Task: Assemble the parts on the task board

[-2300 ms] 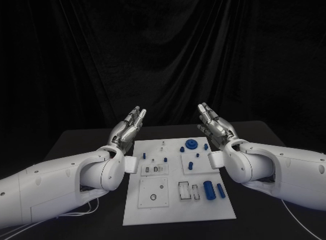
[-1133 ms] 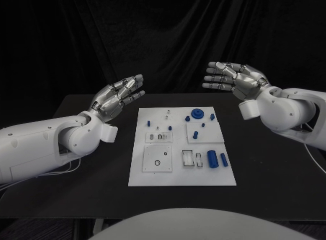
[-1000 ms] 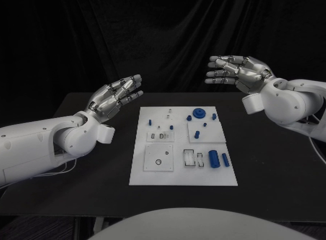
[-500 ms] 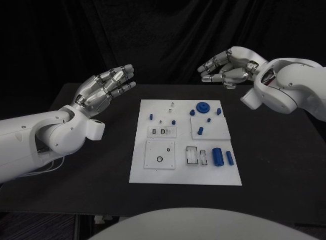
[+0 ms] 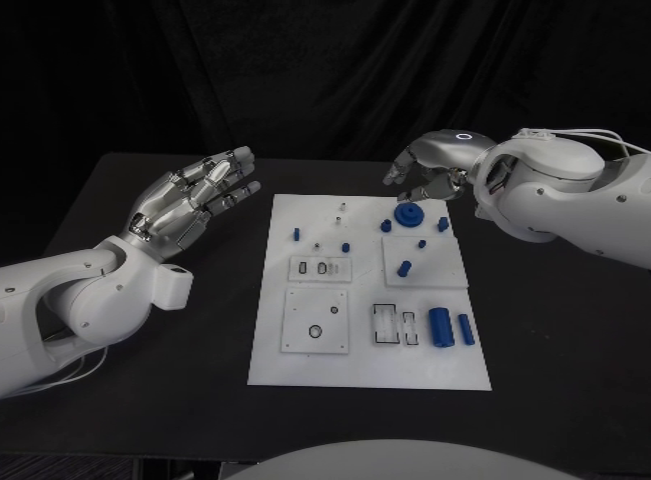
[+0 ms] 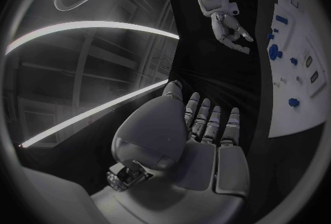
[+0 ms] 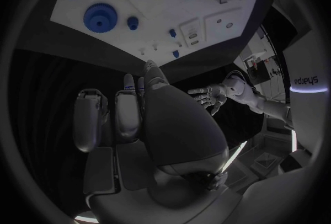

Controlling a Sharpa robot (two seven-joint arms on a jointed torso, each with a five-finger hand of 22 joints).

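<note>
The task board (image 5: 368, 355) lies in the middle of the black bench (image 5: 556, 330), its blue parts (image 5: 441, 326) sitting on it as before. The right hand (image 5: 429, 170) has come down from its raised position to hover over the board's far edge by the blue gear (image 5: 407, 214), fingers curled, holding nothing. The left hand (image 5: 188, 200) stays spread and empty beside the board.

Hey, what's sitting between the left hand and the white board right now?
Nothing. In the head view a bare strip of black table separates the open left hand from the board.
</note>
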